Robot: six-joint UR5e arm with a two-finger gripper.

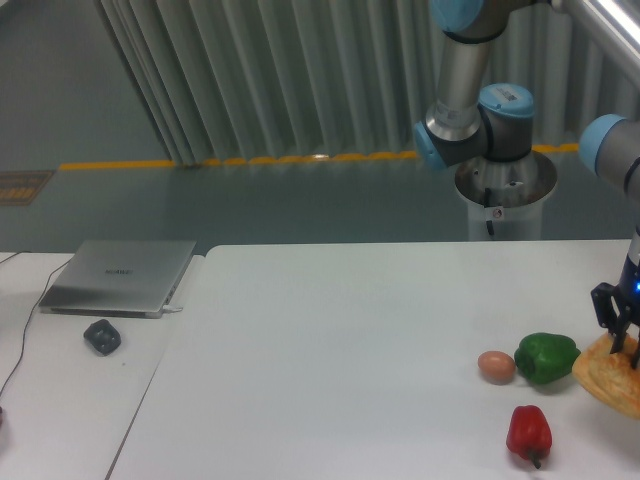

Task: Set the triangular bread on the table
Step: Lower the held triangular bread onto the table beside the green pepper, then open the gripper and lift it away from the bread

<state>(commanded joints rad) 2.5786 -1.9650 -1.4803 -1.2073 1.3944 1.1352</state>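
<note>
The triangular bread [610, 378] shows at the right edge of the camera view as a golden-tan, browned slab, tilted and partly cut off by the frame. My gripper [620, 338] comes down from above and is shut on its upper edge, holding it just right of the green pepper [547, 358]. Whether the bread touches the white table [350, 340] I cannot tell.
A small brown egg [496, 366] lies against the green pepper's left side. A red pepper [528, 433] stands near the front edge. On the smaller table at left are a silver laptop [118, 277] and a dark object [102, 336]. The arm's base [505, 190] stands behind the table.
</note>
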